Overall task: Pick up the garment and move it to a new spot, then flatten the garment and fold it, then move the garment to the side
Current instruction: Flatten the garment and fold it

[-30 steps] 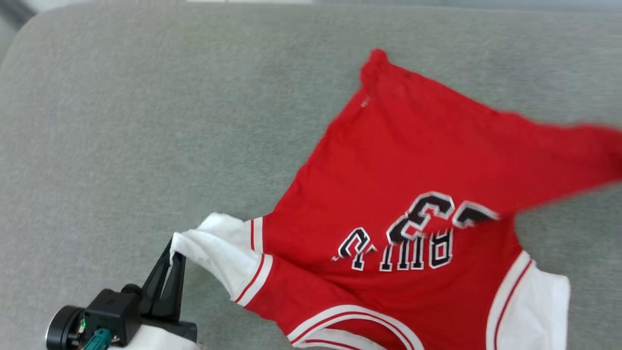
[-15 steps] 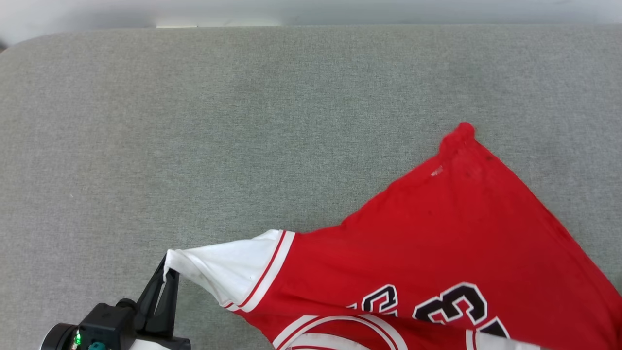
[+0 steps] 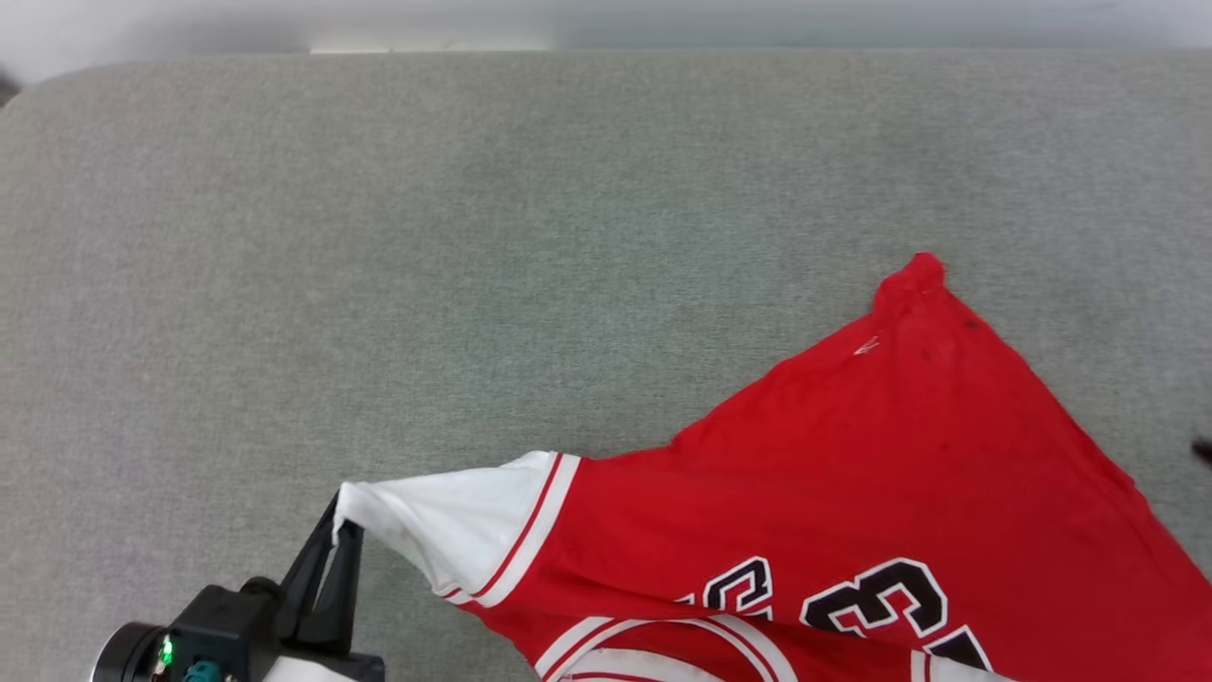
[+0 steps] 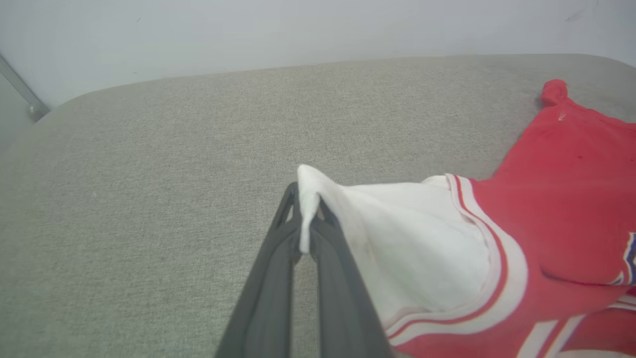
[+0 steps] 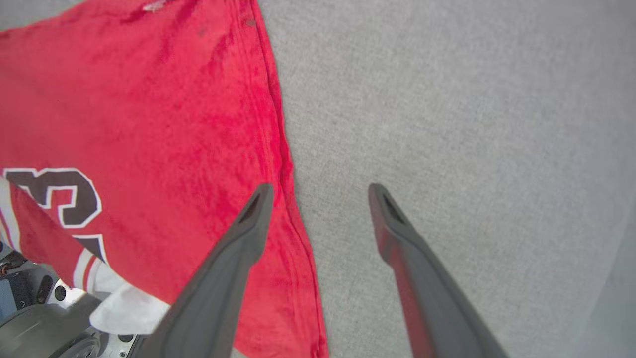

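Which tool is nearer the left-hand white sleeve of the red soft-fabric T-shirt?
Left. The left tool is shut on the tip of that white sleeve; the right tool hangs open over the red soft-fabric T-shirt's plain side edge, away from that sleeve.

**Soft cloth on a matt grey weave**

The garment (image 3: 852, 455) is soft, matt red cloth with a fine nap. Its white sleeve at 7 o'clock looks like smoother fabric. The tabletop (image 3: 379, 284) has a coarse, matt grey woven cover. The right gripper (image 5: 320, 191) has jaws of smooth, dull dark plastic.
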{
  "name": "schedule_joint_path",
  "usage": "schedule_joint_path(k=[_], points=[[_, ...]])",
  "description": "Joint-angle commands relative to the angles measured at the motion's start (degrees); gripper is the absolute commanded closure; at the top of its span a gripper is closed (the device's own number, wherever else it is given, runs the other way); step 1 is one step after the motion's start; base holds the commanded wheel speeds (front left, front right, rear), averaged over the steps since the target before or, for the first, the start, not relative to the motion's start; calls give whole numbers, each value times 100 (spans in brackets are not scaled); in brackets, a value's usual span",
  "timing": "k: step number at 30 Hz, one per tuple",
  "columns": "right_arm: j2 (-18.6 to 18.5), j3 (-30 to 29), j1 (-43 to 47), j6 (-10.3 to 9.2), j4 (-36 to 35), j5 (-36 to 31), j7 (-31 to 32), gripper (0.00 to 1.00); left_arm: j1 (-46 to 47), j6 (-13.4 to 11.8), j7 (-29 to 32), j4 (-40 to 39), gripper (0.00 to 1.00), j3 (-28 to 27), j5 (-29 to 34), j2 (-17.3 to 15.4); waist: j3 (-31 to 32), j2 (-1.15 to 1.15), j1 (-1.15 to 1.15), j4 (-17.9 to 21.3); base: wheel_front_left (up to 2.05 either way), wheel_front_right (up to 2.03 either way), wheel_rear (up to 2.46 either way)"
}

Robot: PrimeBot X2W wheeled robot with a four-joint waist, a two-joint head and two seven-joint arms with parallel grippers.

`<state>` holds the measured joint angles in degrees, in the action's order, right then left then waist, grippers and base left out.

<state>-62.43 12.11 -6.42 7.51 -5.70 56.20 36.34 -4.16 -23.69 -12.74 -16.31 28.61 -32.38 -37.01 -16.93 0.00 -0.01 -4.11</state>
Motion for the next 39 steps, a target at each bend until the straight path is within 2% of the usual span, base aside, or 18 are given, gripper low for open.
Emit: schedule_joint_path(k=[1,4,7,11,12,15,19,23,26,27,31,32,33,39], points=[[45,-155,-331,-4,-310,-85,239,0,145,32,11,-9,100,26,54,54,-91,0,1,-103,0,0,0],[111,-99,-911,-4,-667,-257,720,0,264,82,4,22,100,86,90,104,-203,0,1,-195,0,0,0],[279,249,-1625,-4,-813,-459,1332,0,386,136,0,67,100,137,100,161,-327,0,1,-287,0,0,0],[639,988,-2672,-4,-542,-845,2045,0,605,212,-10,132,100,200,146,258,-533,0,1,-442,0,0,0],[639,988,-2672,-4,-542,-845,2045,0,605,212,-10,132,100,200,146,258,-533,0,1,-442,0,0,0],[972,1507,-3389,-4,-129,-1066,2340,0,736,273,-20,195,100,266,179,317,-693,0,1,-552,0,0,0],[1414,2002,-4125,-4,652,-1217,2477,0,898,340,-36,280,100,334,203,418,-893,0,1,-686,0,0,0],[1697,2456,-4603,-4,1276,-1339,2357,0,1033,394,-66,365,100,378,235,504,-1067,0,1,-788,0,0,0],[1775,2838,-4786,-4,1662,-1345,2256,0,1119,452,-83,428,100,418,256,586,-1169,0,1,-854,0,0,0],[1785,3241,-4722,-3,1871,-1298,2274,0,1168,488,-99,480,100,447,256,630,-1205,0,1,-878,0,0,0],[1799,3599,-4622,-3,2103,-1137,2070,0,1215,527,-118,578,100,467,237,678,-1224,0,1,-889,0,0,0],[1814,3630,-4655,-4,2153,-1135,1889,44,1226,537,-123,610,100,468,231,692,-1212,0,1,-879,0,0,0],[1819,3667,-4686,-4,2202,-1144,1727,100,1230,540,-128,638,100,470,221,701,-1184,0,1,-865,0,0,0],[1817,3746,-4992,-4,2284,-933,701,100,1255,527,-158,770,100,317,146,636,-783,0,1,-687,0,0,0]])
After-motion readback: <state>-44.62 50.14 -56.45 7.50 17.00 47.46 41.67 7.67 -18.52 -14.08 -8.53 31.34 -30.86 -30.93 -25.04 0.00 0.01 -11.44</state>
